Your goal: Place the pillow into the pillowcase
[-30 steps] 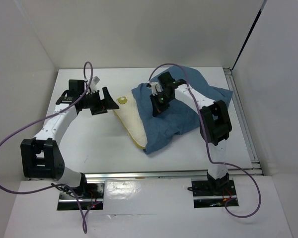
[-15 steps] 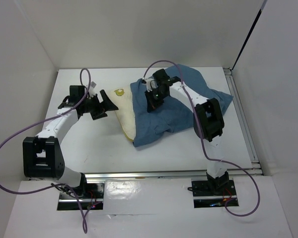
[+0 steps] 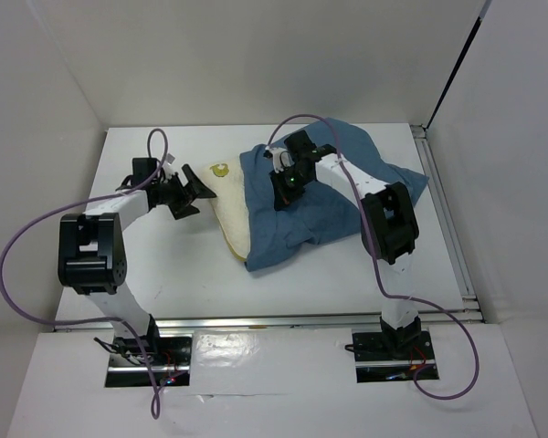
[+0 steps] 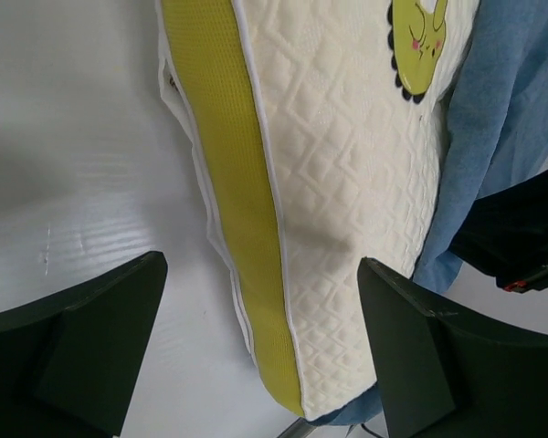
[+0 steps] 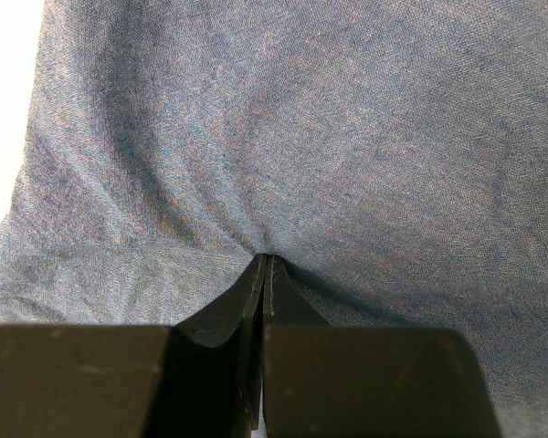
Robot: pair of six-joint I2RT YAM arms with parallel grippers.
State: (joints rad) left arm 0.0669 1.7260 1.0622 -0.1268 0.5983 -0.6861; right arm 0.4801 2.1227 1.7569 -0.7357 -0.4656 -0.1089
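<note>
**Near zone.** The left arm (image 3: 91,251) has folded: its elbow block now stands farther from the near edge of the table (image 3: 164,283) than it did 0.5 s ago. The near corner of the pillowcase (image 3: 329,205) lies farther left than it did 1 s ago. It has not visibly shifted in the last 0.5 s.

**Middle zone.** The pillow (image 3: 230,219) lies at table centre with most of its body under the blue cloth. Only 1 narrow strip along its left side is exposed, and that strip is narrower than it was 1 s ago. The left wrist view shows the quilted cream face and the yellow side band (image 4: 228,182), with blue cloth lapped over the right part.

The left gripper (image 3: 194,192) hangs just left of the pillow. Its 2 fingers are spread wide and hold nothing.

The right gripper (image 5: 267,274) is pressed closed, with a fold of pillowcase cloth pinched at its tips. It sits over the left part of the pillowcase.

**Far zone.** The pillow's far corner with the yellow mark (image 3: 221,169) is uncovered.

**Assessment.** The leftward pull on the cloth accounts for the added coverage. It cannot be told whether the pillow sits inside the opening or merely under 1 layer. Insertion is judged partial. The exposed left strip and far corner are not yet enclosed.
</note>
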